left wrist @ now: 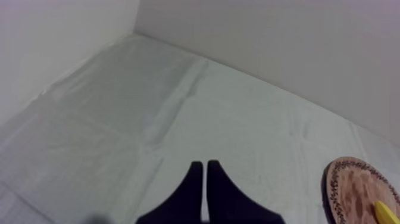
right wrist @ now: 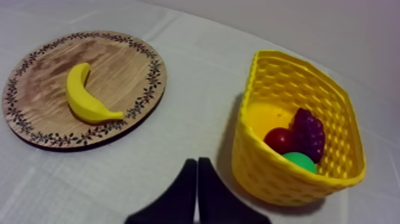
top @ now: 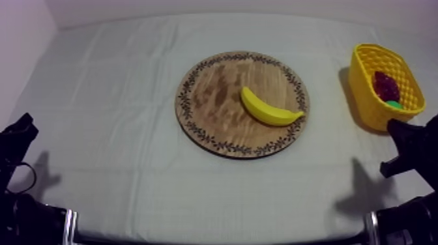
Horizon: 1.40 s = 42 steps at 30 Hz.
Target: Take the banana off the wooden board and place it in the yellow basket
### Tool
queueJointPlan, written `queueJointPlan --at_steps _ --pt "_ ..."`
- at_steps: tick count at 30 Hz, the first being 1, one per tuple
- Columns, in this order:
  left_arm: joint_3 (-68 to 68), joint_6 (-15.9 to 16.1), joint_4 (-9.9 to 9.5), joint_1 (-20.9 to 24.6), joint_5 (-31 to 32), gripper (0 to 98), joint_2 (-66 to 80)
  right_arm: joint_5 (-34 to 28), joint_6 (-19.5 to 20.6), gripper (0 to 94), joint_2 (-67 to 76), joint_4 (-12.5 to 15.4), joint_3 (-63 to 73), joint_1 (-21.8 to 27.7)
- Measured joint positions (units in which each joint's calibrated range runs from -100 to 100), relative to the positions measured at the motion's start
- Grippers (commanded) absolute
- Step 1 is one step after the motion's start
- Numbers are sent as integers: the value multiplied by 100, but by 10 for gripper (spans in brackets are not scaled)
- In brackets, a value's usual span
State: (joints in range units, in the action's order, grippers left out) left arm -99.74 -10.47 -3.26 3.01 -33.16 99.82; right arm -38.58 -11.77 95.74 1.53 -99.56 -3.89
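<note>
A yellow banana (top: 268, 108) lies on the right half of the round wooden board (top: 215, 98) in the middle of the table; the right wrist view has the same banana (right wrist: 84, 96) on the board (right wrist: 119, 65). The yellow basket (top: 365, 91) stands at the right side, holding a bunch of grapes (right wrist: 308, 132), a small red fruit (right wrist: 277, 139) and a green fruit (right wrist: 299, 161). My right gripper (right wrist: 197, 164) is shut on nothing, over the cloth just in front of the basket (right wrist: 268, 167). My left gripper (left wrist: 205, 167) is shut on nothing, well left of the board (left wrist: 357, 190).
Grey-white cloth covers the table, with bare room at the left and front. My left arm (top: 16, 140) rests low at the left edge, my right arm (top: 410, 146) low at the right, just in front of the basket. Walls bound the far side.
</note>
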Motion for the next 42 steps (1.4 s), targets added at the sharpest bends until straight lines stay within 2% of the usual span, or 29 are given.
queueJointPlan --at_steps 37,42 --pt "0 0 0 0 0 1 0 0 2 4 0 0 0 -3" --pt "0 0 0 0 0 1 0 0 308 4 0 0 0 -126"
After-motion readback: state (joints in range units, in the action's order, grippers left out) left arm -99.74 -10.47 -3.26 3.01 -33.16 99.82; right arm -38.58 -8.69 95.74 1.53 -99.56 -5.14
